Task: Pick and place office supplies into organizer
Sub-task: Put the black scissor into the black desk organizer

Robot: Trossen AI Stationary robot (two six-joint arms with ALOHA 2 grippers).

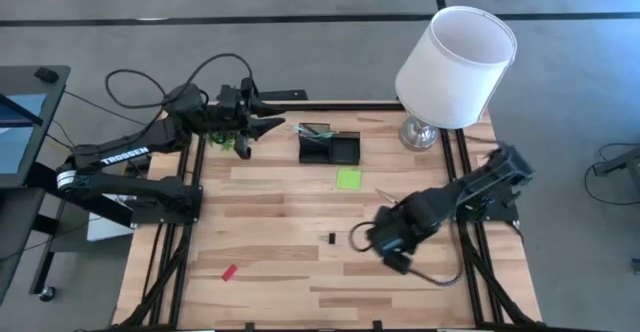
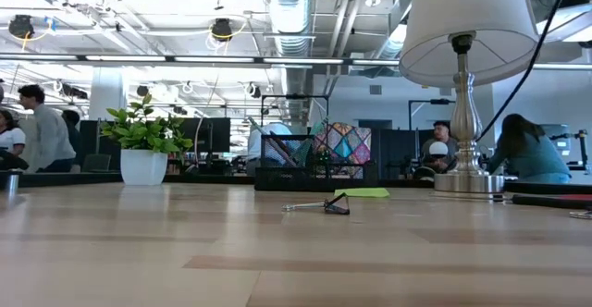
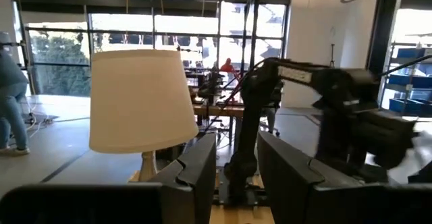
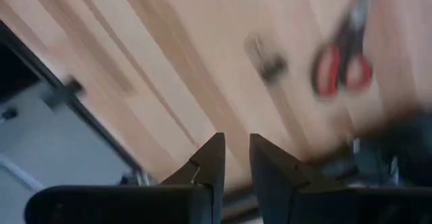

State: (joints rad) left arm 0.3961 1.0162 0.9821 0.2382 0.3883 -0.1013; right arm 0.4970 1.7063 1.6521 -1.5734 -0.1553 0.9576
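Nearest, on the near-left planks of the table [image 1: 280,292]: red eraser [image 1: 229,272], lying alone. Farther in, near the middle: tiny black clip [image 1: 331,238], just left of the right pincer [image 1: 375,240]. Right pincer hovering low over the near-right part of the table, fingers [image 4: 206,160] parted a little with nothing between them. Seen past those fingers: the clip again and red-handled scissors [image 4: 341,69], flat on the wood, a little apart from each other. Toward the far side: lime-green sticky-note pad [image 1: 349,179], flat on the table, just near of the organizer [image 1: 330,149]. The scissors' blade tip [image 1: 385,193] to the right of the pad. Organizer standing at the far middle edge, black, with pens [image 1: 315,130] leaning in its taller left compartment; low right section looking dark, contents not clear. Far right: lamp [image 1: 455,67] with white shade, on a metal foot. Far left: left pincer [image 1: 272,125] raised above the table, aimed right toward the organizer, fingers [image 3: 196,166] apart and holding nothing. Beneath that arm: small potted plant [image 2: 145,150] in a white pot. Beyond the table in the low view: people at desks.
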